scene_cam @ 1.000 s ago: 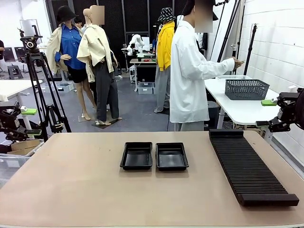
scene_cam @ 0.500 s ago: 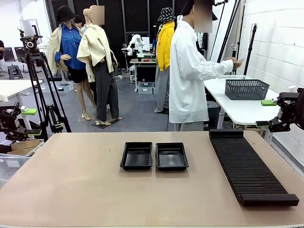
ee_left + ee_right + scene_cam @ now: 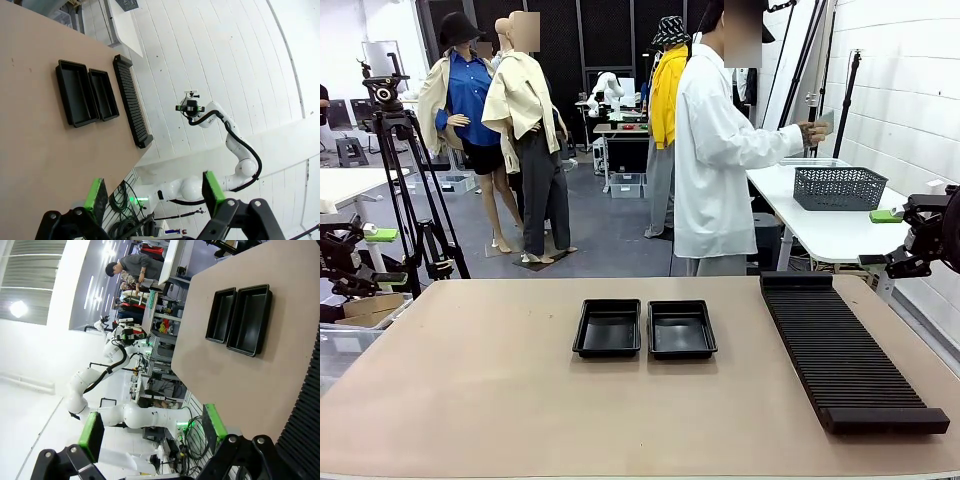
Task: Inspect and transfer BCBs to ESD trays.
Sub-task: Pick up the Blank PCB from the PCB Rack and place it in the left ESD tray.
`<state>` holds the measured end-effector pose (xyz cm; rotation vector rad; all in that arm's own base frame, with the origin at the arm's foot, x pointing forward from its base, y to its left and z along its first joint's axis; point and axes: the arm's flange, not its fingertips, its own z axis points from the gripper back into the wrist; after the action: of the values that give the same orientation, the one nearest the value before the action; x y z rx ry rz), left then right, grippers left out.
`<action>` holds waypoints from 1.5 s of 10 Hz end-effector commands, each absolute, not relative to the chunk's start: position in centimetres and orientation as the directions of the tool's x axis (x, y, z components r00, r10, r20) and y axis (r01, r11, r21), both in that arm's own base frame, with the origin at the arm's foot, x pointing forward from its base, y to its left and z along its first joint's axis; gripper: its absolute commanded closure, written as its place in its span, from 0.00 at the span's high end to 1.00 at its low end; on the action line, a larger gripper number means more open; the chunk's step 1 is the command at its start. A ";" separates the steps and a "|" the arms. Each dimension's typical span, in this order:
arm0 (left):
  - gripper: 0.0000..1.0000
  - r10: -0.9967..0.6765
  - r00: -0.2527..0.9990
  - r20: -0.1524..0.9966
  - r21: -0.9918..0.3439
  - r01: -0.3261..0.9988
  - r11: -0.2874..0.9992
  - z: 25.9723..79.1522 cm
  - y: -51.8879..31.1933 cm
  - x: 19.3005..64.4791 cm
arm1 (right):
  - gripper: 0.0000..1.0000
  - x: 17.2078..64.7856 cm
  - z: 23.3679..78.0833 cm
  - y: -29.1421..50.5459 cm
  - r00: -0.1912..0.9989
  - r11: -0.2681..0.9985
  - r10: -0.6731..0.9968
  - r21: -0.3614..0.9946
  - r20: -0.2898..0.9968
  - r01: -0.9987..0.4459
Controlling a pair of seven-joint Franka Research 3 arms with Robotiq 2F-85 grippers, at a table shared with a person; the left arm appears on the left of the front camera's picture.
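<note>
Front view, from where I stand: the ESD trays (image 3: pixel 608 328) sit side by side in the middle of the desk (image 3: pixel 470 400), their long sides nearly touching, both glossy black with flared rims. Off to their right, well apart from them, a long black ribbed rack (image 3: pixel 845 350) runs from the far edge of the desk toward the near one. Beyond the far edge a person (image 3: pixel 715 160) in a white coat is turned toward a white side table (image 3: pixel 810 232) that carries a dark mesh basket (image 3: pixel 839 187). The person's hand (image 3: pixel 812 130) is raised above that basket and has hold of something small (too small for me to make out). The left gripper (image 3: pixel 154 190) hangs off the left side of the desk, clear of it. In the left wrist view its green pads (image 3: pixel 95 194) stand wide apart with nothing between them, and the trays and rack lie far ahead on the desktop. The right gripper (image 3: pixel 153 429) hangs off the right side, near the corner of the side table. Its jaws are spread just as wide and have hold of nothing, and the right wrist view looks back across the desk at the trays.
</note>
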<state>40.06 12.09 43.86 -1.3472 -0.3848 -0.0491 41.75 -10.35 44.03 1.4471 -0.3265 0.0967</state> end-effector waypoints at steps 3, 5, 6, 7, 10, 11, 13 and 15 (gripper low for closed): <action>1.00 0.184 0.936 0.299 -0.938 0.253 0.237 43.8 12.3 40.0 | 1.00 41.7 43.7 -10.3 0.950 0.132 -0.134 0.955 0.283 -0.266; 1.00 0.184 0.936 0.299 -0.938 0.253 0.237 43.8 12.3 40.0 | 1.00 41.7 43.7 -10.3 0.950 0.132 -0.134 0.955 0.283 -0.266; 1.00 0.184 0.936 0.299 -0.938 0.253 0.237 43.8 12.3 40.0 | 1.00 41.7 43.7 -10.3 0.950 0.132 -0.134 0.955 0.283 -0.266; 1.00 0.184 0.936 0.299 -0.938 0.253 0.237 43.8 12.3 40.0 | 1.00 41.7 43.7 -10.3 0.950 0.132 -0.134 0.955 0.283 -0.266; 1.00 0.184 0.936 0.299 -0.938 0.253 0.237 43.8 12.3 40.0 | 1.00 41.7 43.7 -10.3 0.950 0.132 -0.134 0.955 0.283 -0.266; 1.00 0.184 0.936 0.299 -0.938 0.253 0.237 43.8 12.3 40.0 | 1.00 41.7 43.7 -10.3 0.950 0.132 -0.134 0.955 0.283 -0.266; 1.00 0.184 0.936 0.299 -0.938 0.253 0.237 43.8 12.3 40.0 | 1.00 41.7 43.7 -10.3 0.950 0.132 -0.134 0.955 0.283 -0.266; 1.00 0.184 0.936 0.299 -0.938 0.253 0.237 43.8 12.3 40.0 | 1.00 41.7 43.7 -10.3 0.950 0.132 -0.134 0.955 0.283 -0.266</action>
<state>40.06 12.09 43.85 -1.3470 -0.3849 -0.0489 41.75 -10.35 44.03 1.4470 -0.3265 0.0968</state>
